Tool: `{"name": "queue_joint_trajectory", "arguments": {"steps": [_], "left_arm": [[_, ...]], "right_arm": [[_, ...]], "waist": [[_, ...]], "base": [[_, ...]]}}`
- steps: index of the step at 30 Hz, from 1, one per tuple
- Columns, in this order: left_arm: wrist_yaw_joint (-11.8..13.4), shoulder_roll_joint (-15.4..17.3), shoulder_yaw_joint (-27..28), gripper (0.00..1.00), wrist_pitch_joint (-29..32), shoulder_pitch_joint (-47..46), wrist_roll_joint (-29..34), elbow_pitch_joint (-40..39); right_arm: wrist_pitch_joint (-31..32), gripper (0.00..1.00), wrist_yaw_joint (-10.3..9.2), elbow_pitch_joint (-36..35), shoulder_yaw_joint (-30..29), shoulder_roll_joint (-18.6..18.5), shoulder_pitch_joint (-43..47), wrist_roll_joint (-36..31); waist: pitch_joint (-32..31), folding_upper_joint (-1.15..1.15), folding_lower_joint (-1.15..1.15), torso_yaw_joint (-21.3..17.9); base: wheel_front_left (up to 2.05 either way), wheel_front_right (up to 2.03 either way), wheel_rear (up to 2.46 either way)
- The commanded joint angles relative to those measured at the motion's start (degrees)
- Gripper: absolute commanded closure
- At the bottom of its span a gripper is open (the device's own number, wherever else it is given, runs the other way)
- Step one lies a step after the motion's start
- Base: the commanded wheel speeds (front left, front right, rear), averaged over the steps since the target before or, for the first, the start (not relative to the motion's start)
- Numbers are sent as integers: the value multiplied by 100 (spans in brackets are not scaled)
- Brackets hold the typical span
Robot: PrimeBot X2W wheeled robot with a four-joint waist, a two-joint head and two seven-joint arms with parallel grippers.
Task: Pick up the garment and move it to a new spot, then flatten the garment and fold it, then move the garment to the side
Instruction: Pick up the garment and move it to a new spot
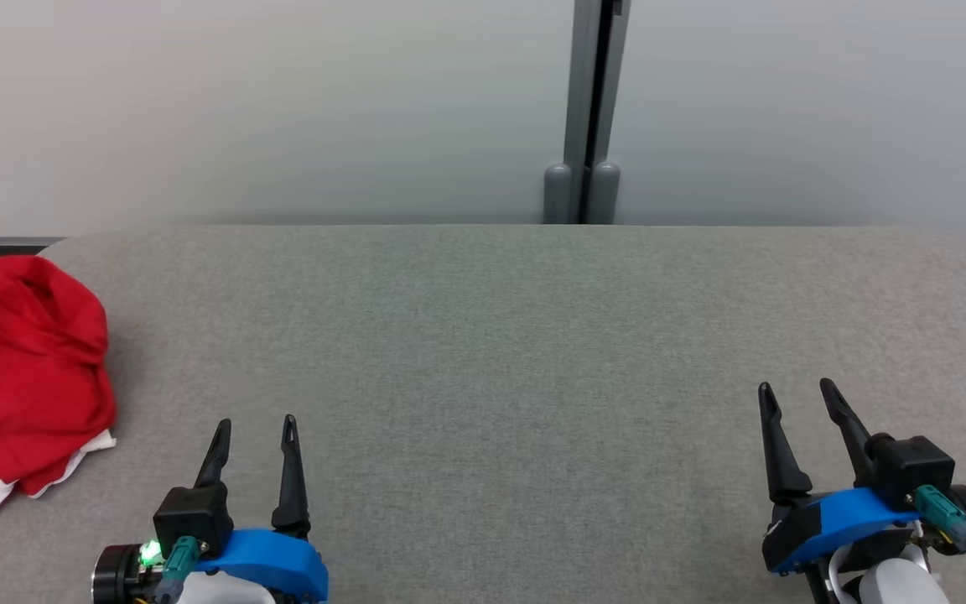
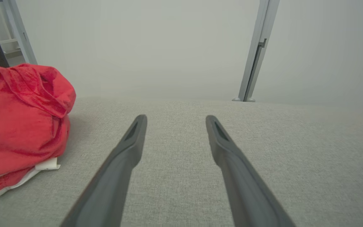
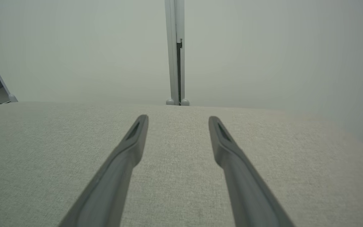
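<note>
Red garment (image 1: 26,377) with white trim sits bunched in a heap at the left edge of the head view, on the grey fabric-covered table (image 1: 500,352), partly cut off by the frame. Left gripper (image 1: 255,428) at lower left, jaws spread apart, nothing between them, just right of the garment, not touching. Right gripper (image 1: 797,393) at lower right, jaws also apart and empty, well away from the garment. Left wrist view has the garment (image 2: 20,123) at left, beside the fingers (image 2: 131,142). A grey post (image 1: 588,109) stands against the pale wall at top centre
</note>
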Motion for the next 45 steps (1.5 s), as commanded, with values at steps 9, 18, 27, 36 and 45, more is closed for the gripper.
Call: {"name": "queue_joint_trajectory", "arguments": {"steps": [9, 18, 27, 36, 45], "left_arm": [[43, 5, 21, 0, -16, 52, 31, 17], [32, 5, 191, 0, -16, 195, 120, -19], [87, -4, 547, 0, -16, 377, 69, -118], [176, 1, 729, 0, -16, 392, -35, -291], [118, -1, 804, 0, -16, -261, -101, 131]], "right_arm": [[-21, 0, 14, -86, 142, -13, 46, 7], [-21, 0, 9, -52, 283, -16, 52, 75], [-21, 0, 8, 23, 576, -22, -43, 82], [-21, 0, 8, 135, 903, -18, -252, 15], [-21, 0, 8, 10, 958, -180, -167, -90]], "waist": [[172, 0, 0, 1146], [226, 0, 0, 2151], [323, 0, 0, 2775], [523, 0, 0, 2838], [843, 0, 0, 2815]], "base": [[0, 0, 0], [0, 0, 0], [0, 0, 0], [0, 0, 0], [0, 0, 0]]}}
